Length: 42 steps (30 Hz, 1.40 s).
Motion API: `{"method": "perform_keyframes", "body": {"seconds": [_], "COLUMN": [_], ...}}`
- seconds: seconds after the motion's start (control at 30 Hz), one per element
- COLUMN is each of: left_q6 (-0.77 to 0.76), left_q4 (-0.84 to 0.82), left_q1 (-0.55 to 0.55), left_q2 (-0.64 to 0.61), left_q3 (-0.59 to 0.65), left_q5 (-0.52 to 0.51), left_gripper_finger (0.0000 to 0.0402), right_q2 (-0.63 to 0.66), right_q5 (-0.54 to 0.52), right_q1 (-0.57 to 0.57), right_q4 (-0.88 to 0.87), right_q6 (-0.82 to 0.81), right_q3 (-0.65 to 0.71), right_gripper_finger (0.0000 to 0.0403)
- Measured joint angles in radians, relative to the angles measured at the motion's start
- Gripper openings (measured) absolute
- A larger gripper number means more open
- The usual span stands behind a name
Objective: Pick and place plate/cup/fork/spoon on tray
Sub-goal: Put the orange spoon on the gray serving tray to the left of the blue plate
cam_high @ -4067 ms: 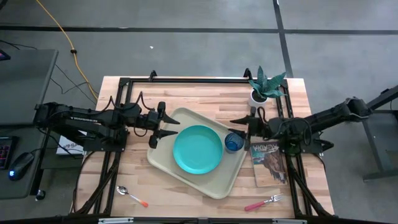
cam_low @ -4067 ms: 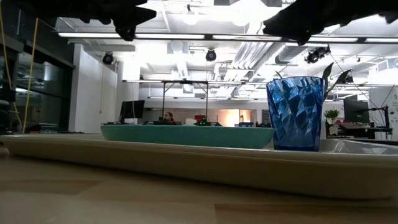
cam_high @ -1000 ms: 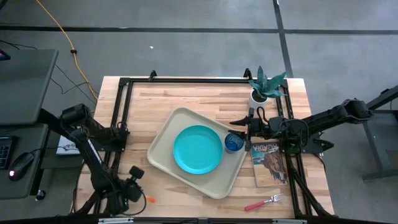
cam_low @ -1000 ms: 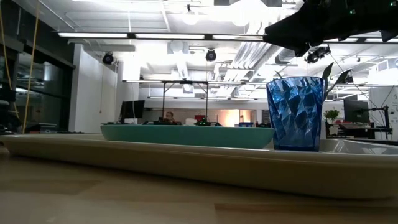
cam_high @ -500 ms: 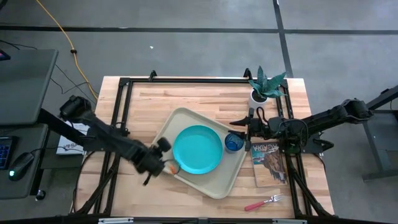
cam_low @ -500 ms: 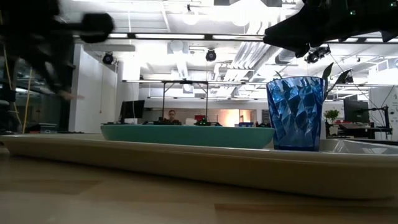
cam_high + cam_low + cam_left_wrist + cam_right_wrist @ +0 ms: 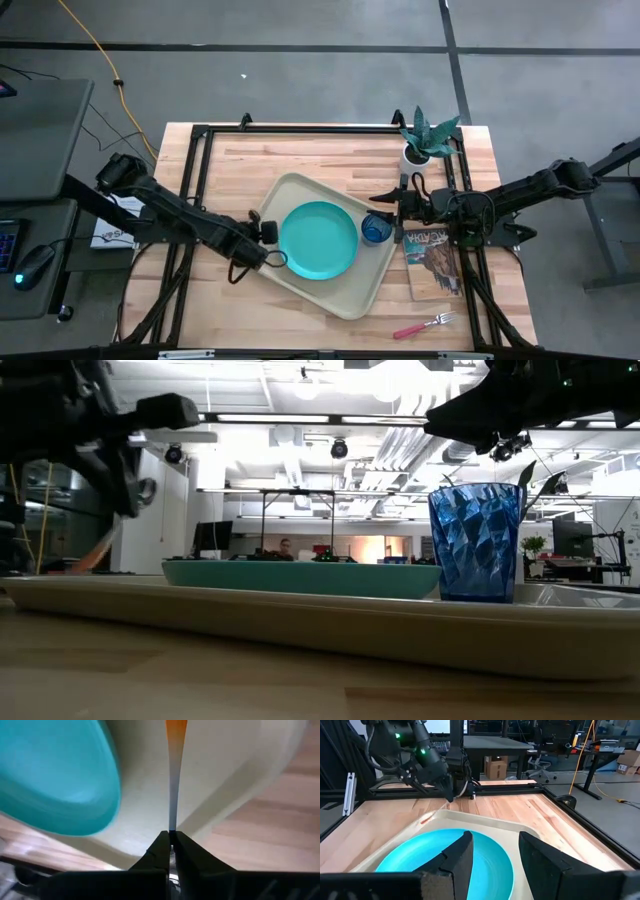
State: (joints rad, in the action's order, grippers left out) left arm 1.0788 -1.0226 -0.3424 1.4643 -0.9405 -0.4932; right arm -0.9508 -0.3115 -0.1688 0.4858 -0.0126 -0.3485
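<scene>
Over tray (image 7: 262, 225) left rim: left hand (image 7: 255, 229) clamped on spoon (image 7: 173, 780), orange handle pointing down beside plate (image 7: 318, 239). Right hand (image 7: 492, 851) gapes empty beside cup (image 7: 377, 229), far side.

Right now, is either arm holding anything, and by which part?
Yes. The left gripper pinches the spoon near its metal end, orange handle pointing away. The right gripper holds nothing.

Overhead, table-level, two wrist views
</scene>
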Motion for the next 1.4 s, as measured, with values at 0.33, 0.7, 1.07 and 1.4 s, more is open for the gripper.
{"method": "perform_keyframes", "body": {"seconds": [0.33, 0.7, 1.07, 1.4], "left_q6": [0.33, 0.456, 0.424, 0.427], "left_q4": [0.073, 0.114, 0.253, 0.26], "left_q1": [0.121, 0.167, 0.182, 0.206], "left_q2": [0.128, 0.26, 0.326, 0.323], "left_q3": [0.0, 0.0, 0.0, 0.027], "left_q5": [-0.143, -0.141, -0.076, -0.085], "left_gripper_finger": [0.0, 0.0, 0.0, 0.0], "right_q2": [0.0, 0.0, 0.0, 0.0], "right_q5": [-0.017, -0.02, -0.019, -0.019], "right_q1": [0.0, 0.0, 0.0, 0.0], "right_q4": [-0.034, -0.057, -0.057, -0.057], "right_q6": [-0.038, -0.042, -0.059, -0.059], "right_q3": [0.0, 0.0, 0.0, 0.0], "right_gripper_finger": [0.0149, 0.0149, 0.0149, 0.0149]}}
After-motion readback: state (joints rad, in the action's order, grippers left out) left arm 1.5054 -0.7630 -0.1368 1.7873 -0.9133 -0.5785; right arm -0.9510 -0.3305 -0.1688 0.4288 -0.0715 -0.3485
